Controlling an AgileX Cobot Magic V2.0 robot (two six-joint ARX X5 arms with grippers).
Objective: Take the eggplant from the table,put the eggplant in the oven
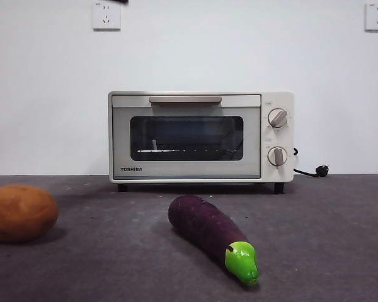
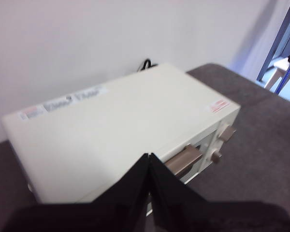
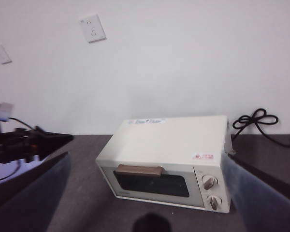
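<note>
The dark purple eggplant (image 1: 205,231) lies on the grey table (image 1: 327,251) in front of the oven, its green stem cap (image 1: 242,260) pointing toward the near right. The cream-white oven (image 1: 200,136) stands at the back with its glass door closed. My left gripper (image 2: 149,158) hovers shut and empty in front of the oven and higher than it, well short of the beige handle (image 2: 183,162). My right gripper (image 3: 146,155) is open and wide, high and back from the oven (image 3: 169,159), holding nothing. Neither gripper touches the eggplant.
A brown potato (image 1: 19,212) sits on the table at the left. The oven's black cord and plug (image 1: 316,170) trail out to the right behind it. A white wall with sockets (image 1: 106,15) closes the back.
</note>
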